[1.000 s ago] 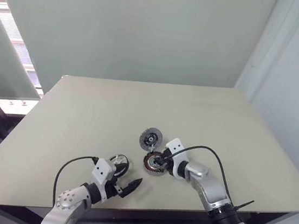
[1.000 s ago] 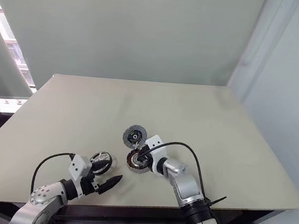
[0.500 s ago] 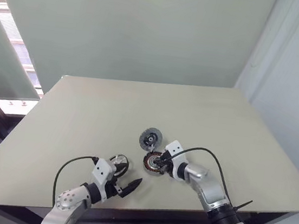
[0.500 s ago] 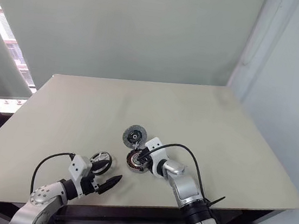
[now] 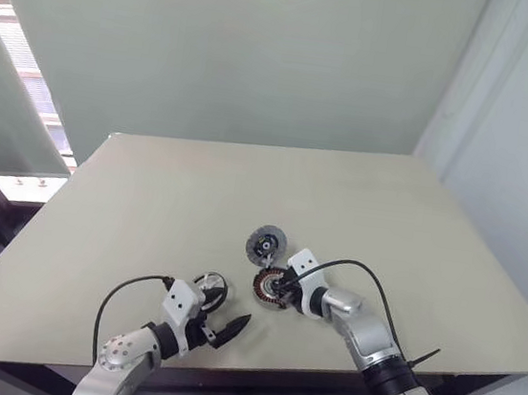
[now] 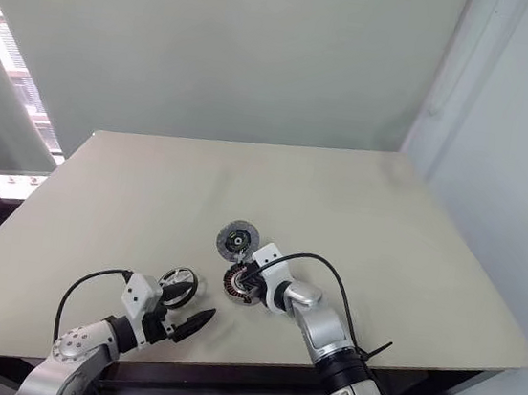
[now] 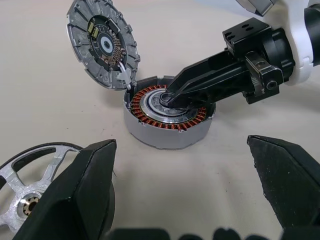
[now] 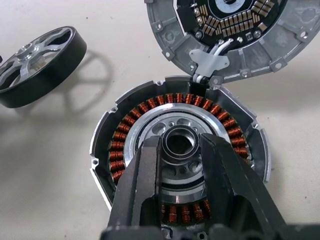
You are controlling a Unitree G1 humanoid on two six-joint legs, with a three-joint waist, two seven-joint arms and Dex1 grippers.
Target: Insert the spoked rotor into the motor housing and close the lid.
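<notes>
Probably a lab: bare beige table (image 5: 360,200), plain walls (image 5: 243,50), blinds (image 5: 25,67)

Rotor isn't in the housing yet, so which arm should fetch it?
Left. Its open gripper hovers beside the rotor, while the right gripper is clamped on the housing's hub.

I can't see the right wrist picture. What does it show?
The right gripper pinches the centre hub of the motor housing, ringed by copper windings. The open lid lies touching its rim, and the spoked rotor lies apart on the table.
</notes>
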